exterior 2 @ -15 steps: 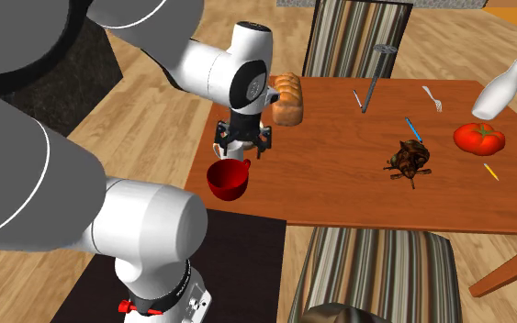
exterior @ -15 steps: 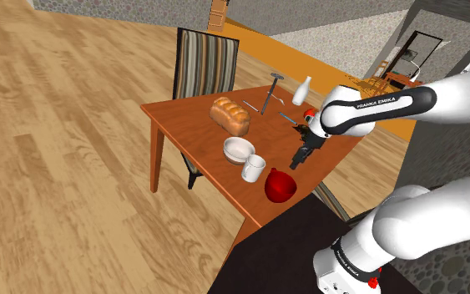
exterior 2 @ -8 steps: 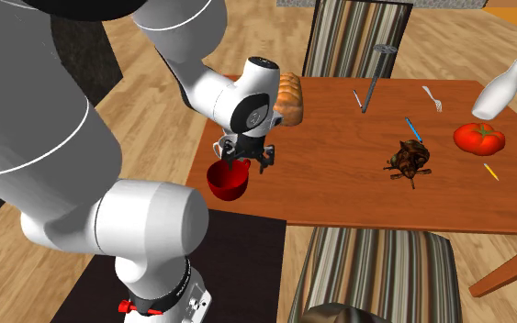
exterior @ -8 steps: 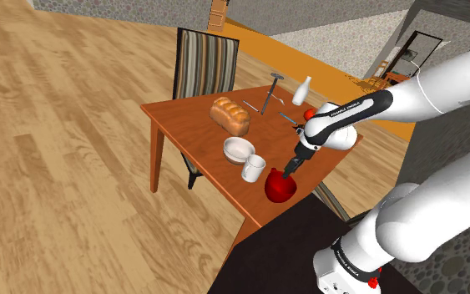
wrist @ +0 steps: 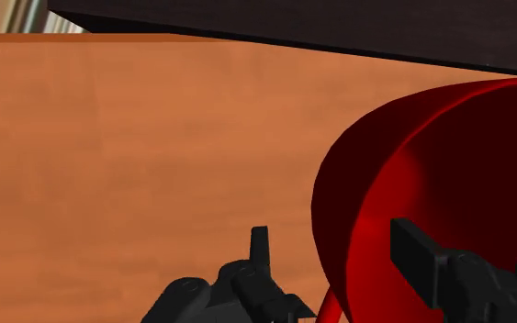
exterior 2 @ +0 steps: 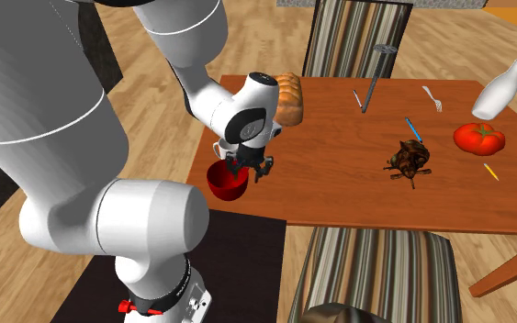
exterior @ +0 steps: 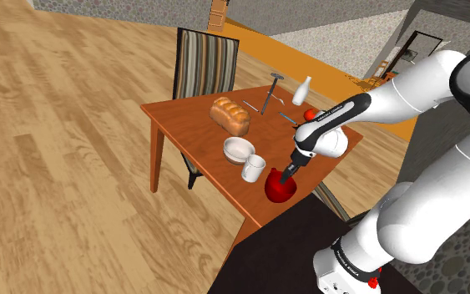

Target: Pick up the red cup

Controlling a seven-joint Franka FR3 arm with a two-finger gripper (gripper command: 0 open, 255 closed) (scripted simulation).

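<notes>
A red cup [exterior: 280,189] stands near the table's front corner, by the stand; in the second exterior view the red cup [exterior 2: 227,182] sits at the table's left edge. My black gripper [exterior: 287,175] is down at its rim, also seen as the gripper [exterior 2: 247,170] just above the cup. In the wrist view the gripper [wrist: 337,246] is open and straddles the cup [wrist: 449,165] wall: one finger is outside it, the other inside the bowl. The outer finger shows a gap to the wall.
On the wooden table [exterior: 191,117] a white mug [exterior: 253,168] and a white bowl [exterior: 239,149] stand close to the cup, and a bread loaf [exterior: 230,115] lies behind them. Farther off are a bottle [exterior 2: 500,90], a tomato [exterior 2: 478,138] and a fork [exterior 2: 432,97]. Striped chairs [exterior: 204,63] flank the table.
The gripper has come down and toward the stand, from above the table beside the mug to the red cup's rim. The cup has not moved.
</notes>
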